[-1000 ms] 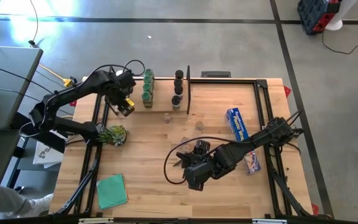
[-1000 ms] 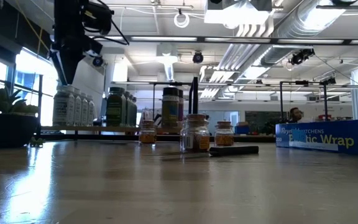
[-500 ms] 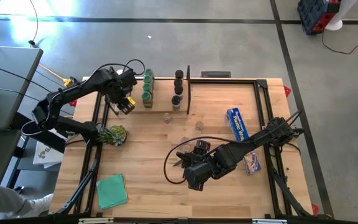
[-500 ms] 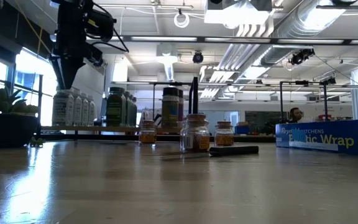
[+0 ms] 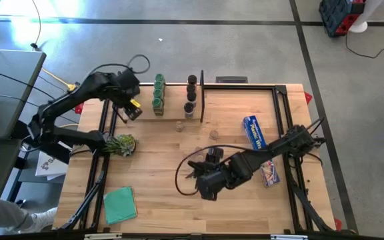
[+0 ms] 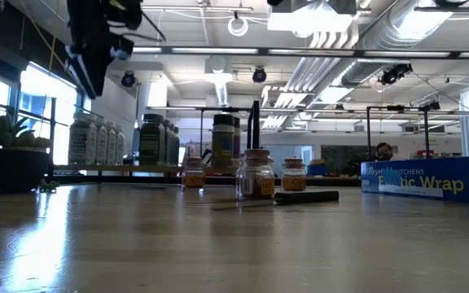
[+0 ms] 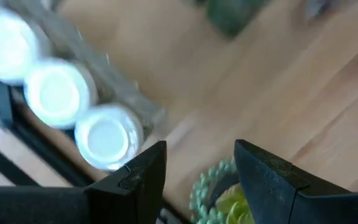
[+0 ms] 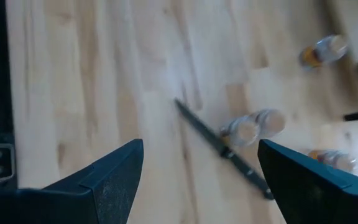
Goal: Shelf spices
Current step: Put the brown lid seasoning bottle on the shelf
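Note:
The shelf (image 5: 173, 100) is a pale plank at the table's far left, with a black rod (image 5: 202, 97) at its right end. White-capped jars (image 7: 107, 134), green-capped jars (image 5: 159, 95) and black-capped jars (image 5: 191, 93) stand on it. Three clear jars with brownish contents (image 5: 179, 125) (image 5: 213, 135) (image 5: 199, 150) stand on the tabletop; they also show in the low view (image 6: 255, 172). My left gripper (image 5: 132, 111) is open and empty above the shelf's left end, over the white-capped jars (image 6: 88, 138). My right gripper (image 5: 204, 181) is open and empty over the table's middle, near the knife (image 8: 222, 149).
A long blue wrap box (image 5: 254, 132) lies right of the middle. A potted plant (image 5: 122, 143) stands near the left edge below the shelf. A green cloth (image 5: 120, 203) lies at the near left.
My left gripper has barely moved above the white-capped jars. The jars have stayed where they were.

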Robot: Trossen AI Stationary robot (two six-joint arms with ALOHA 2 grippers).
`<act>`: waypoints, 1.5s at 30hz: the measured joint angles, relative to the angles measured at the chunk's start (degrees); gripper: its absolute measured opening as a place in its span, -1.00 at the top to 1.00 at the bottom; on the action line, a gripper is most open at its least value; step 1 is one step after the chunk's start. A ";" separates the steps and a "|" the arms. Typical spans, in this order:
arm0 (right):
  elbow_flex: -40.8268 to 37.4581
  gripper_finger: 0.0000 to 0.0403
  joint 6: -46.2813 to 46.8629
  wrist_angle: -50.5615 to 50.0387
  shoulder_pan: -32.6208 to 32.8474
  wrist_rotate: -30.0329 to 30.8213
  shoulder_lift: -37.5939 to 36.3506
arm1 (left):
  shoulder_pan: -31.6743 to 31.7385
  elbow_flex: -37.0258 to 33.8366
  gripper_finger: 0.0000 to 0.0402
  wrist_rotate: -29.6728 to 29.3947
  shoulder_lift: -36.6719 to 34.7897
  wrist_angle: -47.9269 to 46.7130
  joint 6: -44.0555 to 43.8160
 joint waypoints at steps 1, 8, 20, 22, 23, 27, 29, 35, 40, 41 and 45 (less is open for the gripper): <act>0.23 -0.55 -0.44 0.05 -0.48 0.32 0.00 | -0.09 0.84 0.09 0.10 -1.12 0.93 0.03; 0.79 -0.55 -7.88 0.37 -5.02 4.23 0.00 | -0.13 2.06 0.09 0.01 -9.49 10.47 1.55; -10.29 -0.55 -21.76 23.15 -15.45 3.13 0.49 | -7.58 0.07 0.09 15.04 -22.75 31.13 2.36; -10.39 -0.55 -24.04 27.19 -17.27 0.88 1.71 | -9.92 -2.94 0.09 17.25 -25.26 37.92 1.02; -10.31 -0.55 -24.81 28.43 -18.08 -0.36 2.47 | -11.17 -4.63 0.09 17.88 -26.40 40.91 0.58; -9.79 -0.55 -24.08 25.96 -19.84 -3.73 4.37 | -16.23 -11.54 0.09 19.06 -30.48 48.48 -0.80; -9.66 -0.55 -20.60 20.95 -19.83 -3.71 4.26 | -18.71 -14.47 0.09 19.09 -32.28 50.22 -1.57; -9.60 -0.55 -9.09 6.55 -19.94 -9.32 3.91 | -27.20 -20.63 0.09 21.10 -34.72 61.23 -2.13; -9.60 -0.55 -2.13 5.78 -19.04 -9.45 3.96 | -31.91 -22.18 0.09 20.12 -34.83 63.40 3.12; -9.60 -0.55 0.10 6.33 -19.02 -8.44 4.36 | -32.27 -22.18 0.09 20.08 -34.79 63.48 4.33; -9.65 -0.55 9.17 5.87 -20.54 -8.38 7.51 | -32.45 -22.18 0.09 17.87 -35.09 63.55 5.62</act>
